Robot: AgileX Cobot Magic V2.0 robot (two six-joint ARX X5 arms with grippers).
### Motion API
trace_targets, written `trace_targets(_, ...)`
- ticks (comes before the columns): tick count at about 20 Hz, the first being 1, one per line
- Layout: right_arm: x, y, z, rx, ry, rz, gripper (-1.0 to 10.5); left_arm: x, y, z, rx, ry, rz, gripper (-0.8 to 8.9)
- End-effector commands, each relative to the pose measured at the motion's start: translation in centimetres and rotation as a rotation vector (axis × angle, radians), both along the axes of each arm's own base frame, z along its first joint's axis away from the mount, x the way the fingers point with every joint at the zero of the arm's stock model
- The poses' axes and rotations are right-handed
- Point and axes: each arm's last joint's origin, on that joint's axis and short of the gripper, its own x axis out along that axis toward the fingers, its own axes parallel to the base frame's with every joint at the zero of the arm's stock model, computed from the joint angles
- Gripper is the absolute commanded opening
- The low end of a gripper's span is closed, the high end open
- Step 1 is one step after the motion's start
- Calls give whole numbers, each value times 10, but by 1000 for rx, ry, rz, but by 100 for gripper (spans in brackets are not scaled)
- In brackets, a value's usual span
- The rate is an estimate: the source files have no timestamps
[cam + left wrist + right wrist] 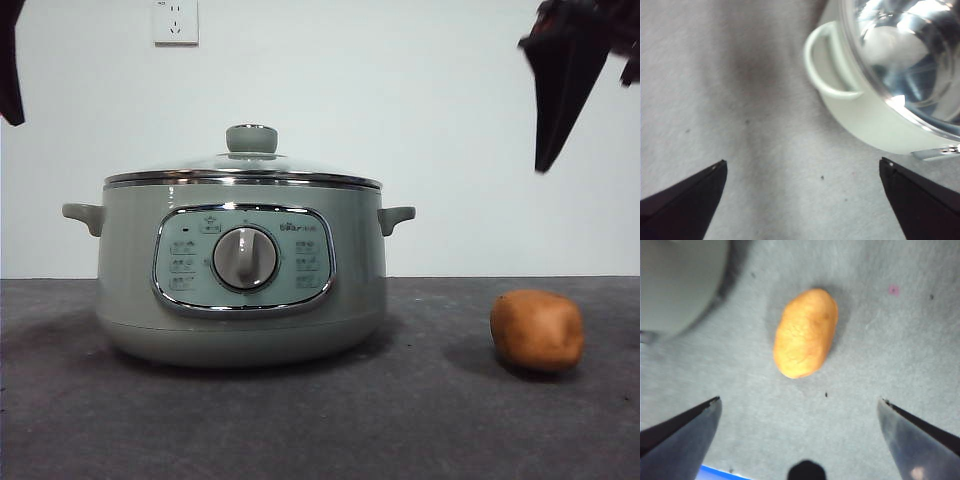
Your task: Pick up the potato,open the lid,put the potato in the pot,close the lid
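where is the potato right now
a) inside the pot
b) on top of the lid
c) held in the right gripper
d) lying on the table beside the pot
d: the potato lies on the grey table, apart from the pot, whose lid is on; the right gripper is open above it.

This is looking like a staged robot test bench rather than a lived-in kitchen: a bare white wall (420, 120) carrying a single power socket (176, 22) is standing behind a plain grey felt-covered counter (300, 420).
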Motion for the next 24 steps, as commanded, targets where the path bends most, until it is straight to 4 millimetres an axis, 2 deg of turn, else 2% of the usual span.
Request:
trace_targets(1, 6, 7, -8, -26, 27, 6, 818, 2, -4, 1, 0, -26, -26, 794)
trace_targets(9, 32, 30, -35, -44, 18, -16, 817, 4, -21, -1, -71, -21, -128, 794)
trace_targets(19, 55, 41, -78, -129, 96, -15, 813, 14, -36, -3, -94, -58, -166, 794)
trace_targets(20, 55, 41, -81, -131, 104, -13, 771, 15, -37, -3, -96, -62, -170, 794)
trace_targets(21, 55, 41, -81, -132, 107, -13, 648, 16, -39, -2, -98, -73, -175, 794)
trace_targets(24, 54, 42, -82, -120, 122, -5, 88, 19, -43, 2, -122, -124, -177, 794)
